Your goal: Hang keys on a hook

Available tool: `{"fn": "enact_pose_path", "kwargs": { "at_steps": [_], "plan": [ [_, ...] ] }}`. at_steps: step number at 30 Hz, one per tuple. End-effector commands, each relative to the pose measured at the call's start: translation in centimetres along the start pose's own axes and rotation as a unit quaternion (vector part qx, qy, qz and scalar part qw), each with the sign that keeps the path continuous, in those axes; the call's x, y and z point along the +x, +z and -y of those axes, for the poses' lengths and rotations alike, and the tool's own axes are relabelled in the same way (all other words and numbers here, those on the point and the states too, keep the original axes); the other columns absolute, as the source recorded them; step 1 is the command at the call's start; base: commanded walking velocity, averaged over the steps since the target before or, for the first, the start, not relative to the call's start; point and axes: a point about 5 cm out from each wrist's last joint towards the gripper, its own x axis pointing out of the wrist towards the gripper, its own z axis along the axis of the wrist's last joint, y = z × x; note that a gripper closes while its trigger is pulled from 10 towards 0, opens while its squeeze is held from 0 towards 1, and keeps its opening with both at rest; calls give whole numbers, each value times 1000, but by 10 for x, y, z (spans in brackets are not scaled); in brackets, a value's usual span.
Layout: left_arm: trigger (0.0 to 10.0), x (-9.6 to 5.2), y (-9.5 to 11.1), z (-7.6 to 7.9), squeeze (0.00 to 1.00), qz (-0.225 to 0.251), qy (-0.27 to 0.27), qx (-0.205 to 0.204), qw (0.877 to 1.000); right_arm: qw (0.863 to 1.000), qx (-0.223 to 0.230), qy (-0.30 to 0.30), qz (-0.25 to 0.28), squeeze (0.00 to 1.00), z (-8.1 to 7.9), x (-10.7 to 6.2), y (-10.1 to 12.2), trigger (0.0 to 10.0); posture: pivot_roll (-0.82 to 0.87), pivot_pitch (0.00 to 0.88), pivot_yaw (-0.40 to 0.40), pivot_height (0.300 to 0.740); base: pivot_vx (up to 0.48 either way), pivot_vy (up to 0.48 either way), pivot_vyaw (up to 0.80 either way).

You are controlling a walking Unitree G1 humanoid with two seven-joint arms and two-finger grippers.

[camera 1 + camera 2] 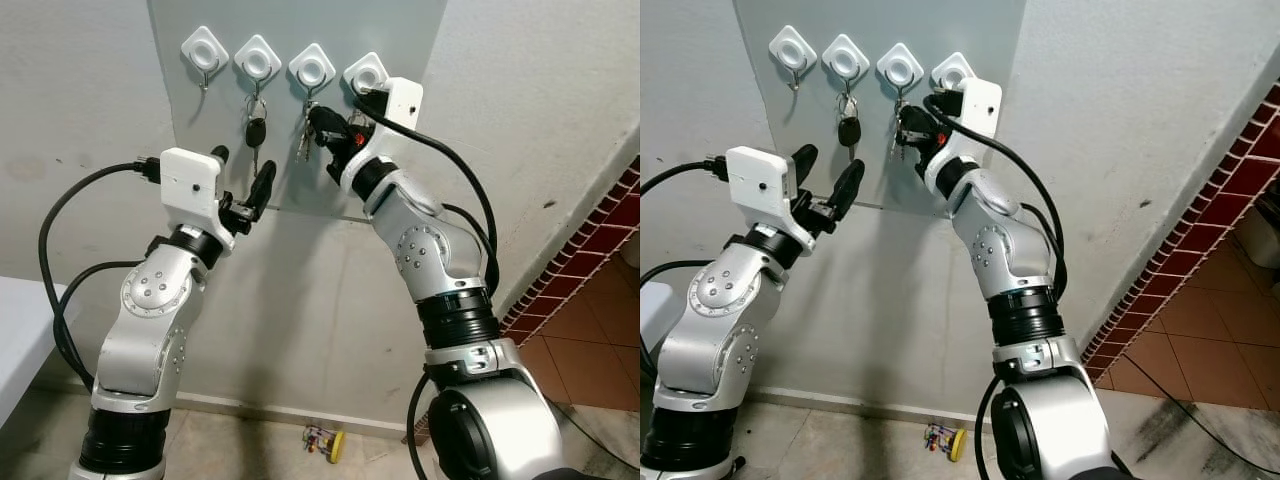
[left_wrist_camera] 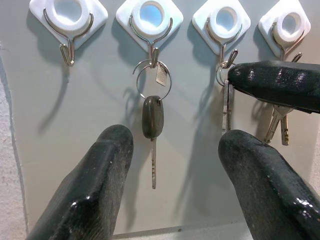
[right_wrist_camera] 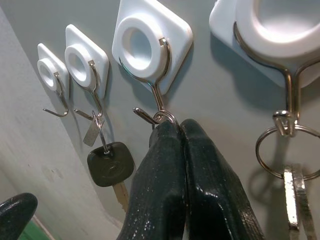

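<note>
A: What is the right gripper (image 3: 181, 131) doing?

B: Its two black fingers are pressed tight together. They pinch a small silver key ring (image 3: 165, 118), and the ring sits right at the tip of the third hook (image 3: 150, 116).

A: Is the ring on the hook?

B: It looks like it is touching the hook or just slipped over it. I cannot tell if it would hang by itself yet. The keys (image 1: 303, 143) dangle under the ring, next to the fingers.

A: And the left gripper (image 1: 245, 182)?

B: Its fingers are spread wide apart and hold nothing. It floats in front of the grey board (image 1: 400, 30), a bit below the hooks.

A: What else is on the board?

B: Four white hooks in a row. The first hook (image 2: 67, 52) is bare. The second holds a car key (image 2: 152, 117) with a dark head. The last one holds another bunch of keys (image 2: 279, 125).

A: So how much is done?

B: Nearly all, I think. The ring is at the hook. What is left is to let go and pull the arm away.
</note>
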Motion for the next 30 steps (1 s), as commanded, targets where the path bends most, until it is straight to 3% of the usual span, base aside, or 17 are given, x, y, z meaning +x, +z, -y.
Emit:
{"fn": "enact_pose_path", "kwargs": {
  "at_steps": [1, 2, 4, 5, 18, 22, 30],
  "plan": [
    [10000, 2, 7, 1, 0, 11, -1, 2, 1000, 1000, -5, -7, 5, 0, 3, -1, 4, 10000, -53, 0, -96, 740, 0, 0, 0],
    [10000, 2, 7, 1, 0, 11, -1, 2, 1000, 1000, -16, -16, 2, 576, 5, -1, 3, 10000, -54, 0, -96, 740, 0, 0, 0],
    [10000, 2, 7, 1, 0, 11, -1, 1, 1000, 1000, -21, -20, 1, 576, 5, -2, 3, 10000, -54, 0, -96, 740, 0, 0, 0],
    [10000, 2, 7, 1, 0, 11, -1, 1, 1000, 1000, -15, -15, 2, 1000, 4, -2, 3, 10000, -54, 0, -96, 740, 0, 0, 0],
    [10000, 2, 7, -2, 0, 11, 8, 6, 1000, 999, -13, 33, 24, 1000, 0, -8, 1, 10000, -53, 0, -97, 740, 0, 0, 0],
    [10000, 2, 9, -3, 0, 17, 13, -9, 1000, 998, 6, 58, 32, 1000, 1, -15, 0, 10000, -52, 0, -96, 740, 0, 0, 0],
    [10000, 2, 7, -2, 0, 12, 11, -5, 1000, 996, -9, 90, 25, 1000, 8, -30, -12, 10000, -59, 0, -89, 740, 0, 0, 0]
  ]
}}
